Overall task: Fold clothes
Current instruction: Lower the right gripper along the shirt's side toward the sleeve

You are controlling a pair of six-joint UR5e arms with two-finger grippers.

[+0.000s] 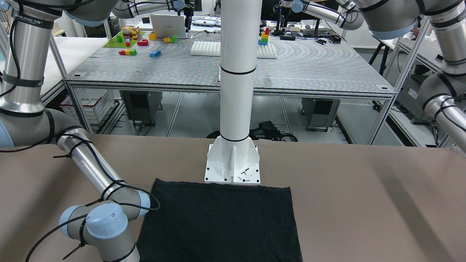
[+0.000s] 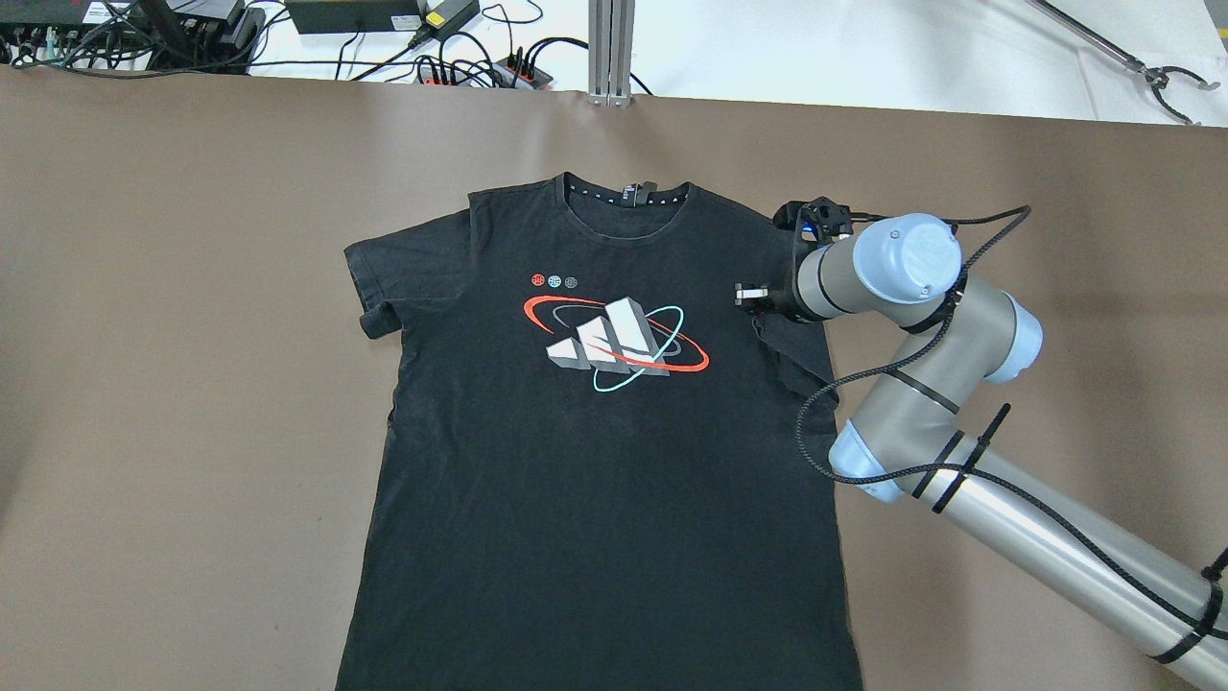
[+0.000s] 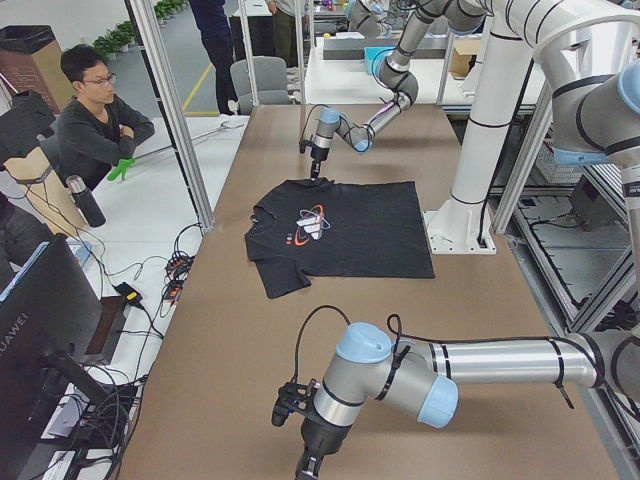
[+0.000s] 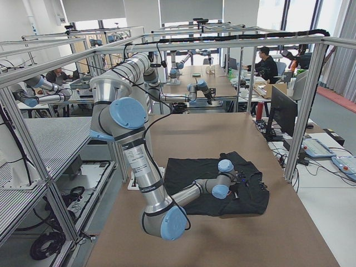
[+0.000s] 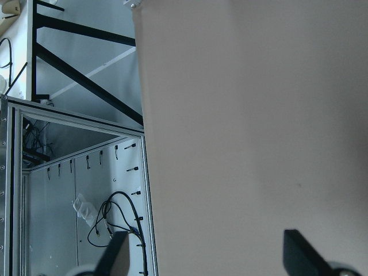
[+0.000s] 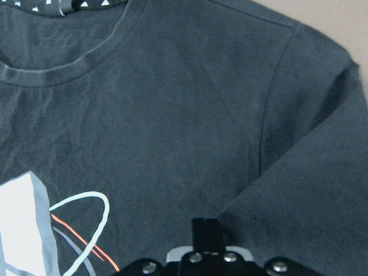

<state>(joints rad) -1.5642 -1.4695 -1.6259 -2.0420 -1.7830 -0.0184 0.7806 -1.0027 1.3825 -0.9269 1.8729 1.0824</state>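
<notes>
On the worktop (image 2: 192, 384), the shirt (image 2: 595, 480) lay flat, print up. The right claw (image 6: 206, 227) was clenched on its sleeve seam, evidently to fold it; the left claw (image 5: 207, 246) was released, idle aside.

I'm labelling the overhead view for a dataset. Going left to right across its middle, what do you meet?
bare brown table → T-shirt sleeve → chest print → right end effector → right arm's blue-capped joint
</notes>
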